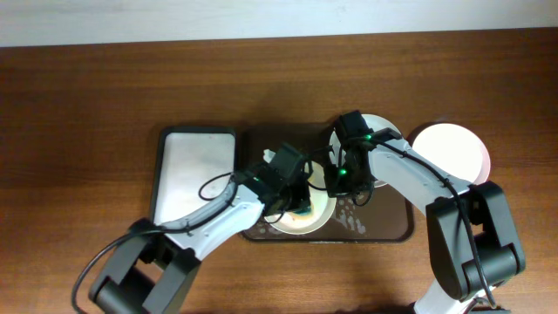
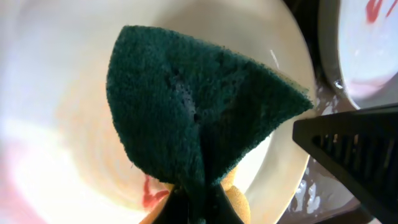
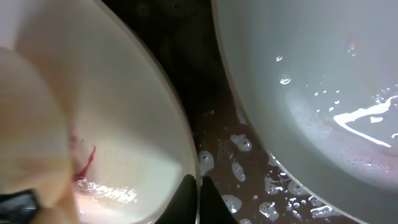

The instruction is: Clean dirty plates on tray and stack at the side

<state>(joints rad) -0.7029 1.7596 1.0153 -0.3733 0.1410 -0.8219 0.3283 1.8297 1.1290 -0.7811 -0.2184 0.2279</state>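
The cream-white plate (image 1: pixel 307 221) lies on the dark brown tray (image 1: pixel 388 225). My left gripper (image 1: pixel 296 202) is shut on a green-and-yellow sponge (image 2: pixel 193 106) pressed onto this plate (image 2: pixel 56 124), beside a red smear (image 2: pixel 148 194). My right gripper (image 1: pixel 338 183) is shut on the plate's right rim (image 3: pixel 198 193); the smear also shows in the right wrist view (image 3: pixel 87 158). The pale mint plate (image 1: pixel 385 127), wet inside (image 3: pixel 311 81), sits at the tray's back right. The pinkish-white plate (image 1: pixel 453 153) lies on the table to the right of the tray.
A smaller white tray with a dark rim (image 1: pixel 196 170) lies directly left of the brown tray. Foamy wet spots (image 3: pixel 239 171) cover the tray floor between the two plates. Both arms cross over the tray's middle.
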